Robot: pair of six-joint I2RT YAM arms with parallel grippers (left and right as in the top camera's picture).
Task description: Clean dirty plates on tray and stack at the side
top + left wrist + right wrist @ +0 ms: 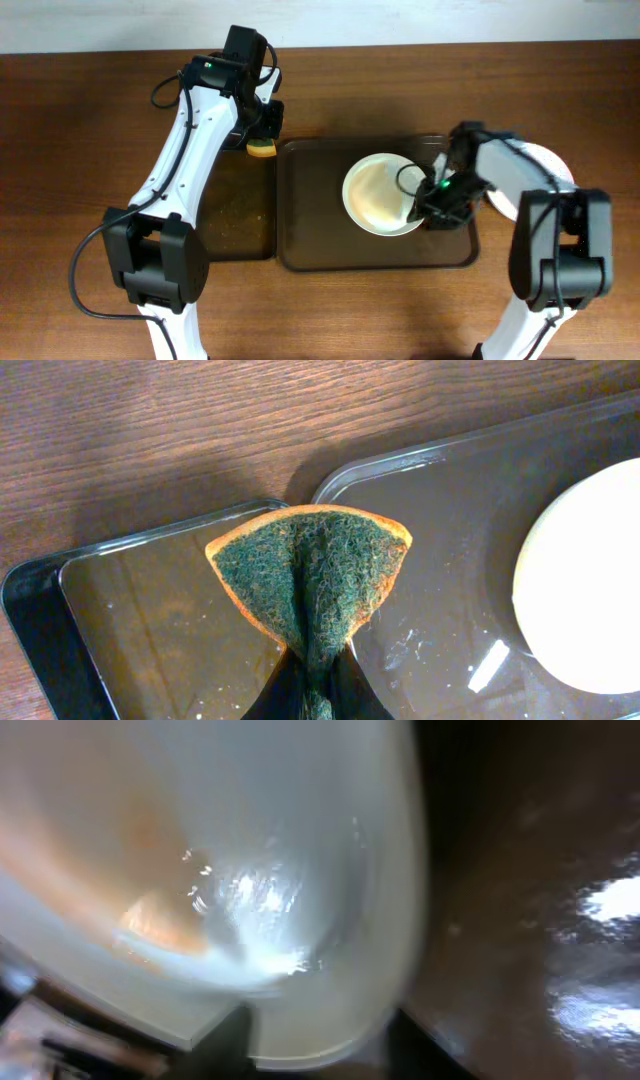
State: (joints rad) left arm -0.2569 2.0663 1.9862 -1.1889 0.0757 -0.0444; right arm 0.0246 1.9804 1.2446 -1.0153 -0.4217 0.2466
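Pinching the sponge (310, 570), the left gripper (262, 130) is hovering upper centre; the right gripper (435, 205) is sitting at the rim of the dirty plate (378, 192), whether clamped I cannot tell. Next: steadying it, then wiping.

At full reach, left pincer (310, 698) tight; right pincer (431, 205) low, forearm angled inward.

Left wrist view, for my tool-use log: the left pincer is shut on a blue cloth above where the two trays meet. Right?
Not a blue cloth: it is a folded green sponge with an orange edge. The left wrist view shows the left pincer shut on it above where the black tray and the brown tray meet.
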